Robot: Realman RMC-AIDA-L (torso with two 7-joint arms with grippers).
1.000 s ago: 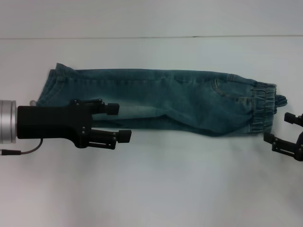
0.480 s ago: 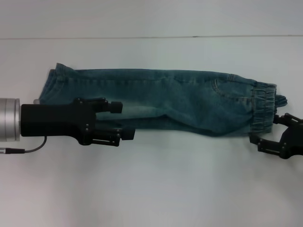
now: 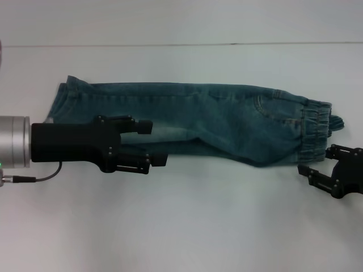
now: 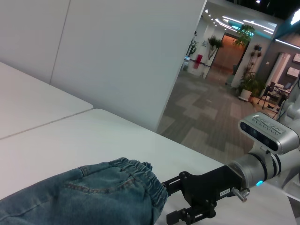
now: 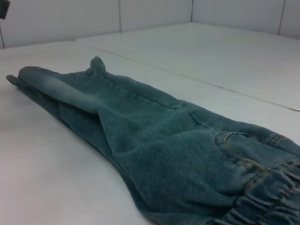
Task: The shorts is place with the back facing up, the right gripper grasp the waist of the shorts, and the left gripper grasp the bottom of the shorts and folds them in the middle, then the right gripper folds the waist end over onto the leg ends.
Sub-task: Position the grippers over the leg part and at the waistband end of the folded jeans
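Your faded blue-green denim shorts [image 3: 193, 122] lie already folded lengthwise into a long narrow strip across the plain white counter [image 3: 187, 226], ruffled elastic waist [image 3: 315, 133] toward your right side and the straight stitched leg hems [image 3: 62, 102] toward your left. One curved pocket [image 3: 275, 110] faces up near the waist.

Your left pincer [image 3: 152, 143], the black two-finger claw on a silver cylindrical wrist with a thin cable, reaches in from the left above the near edge of the folded strip, partway along the leg. Its fingers stand apart and hold nothing; one sits over the denim, the other at the fabric's near edge.

Your right pincer [image 3: 320, 164], the other black metal claw, sits at the right edge of the head view, just beside the waist corner on its near side. Its fingers are spread and grip nothing; whether a tip touches the band, you cannot tell. The left wrist view shows it low by the elastic waist.
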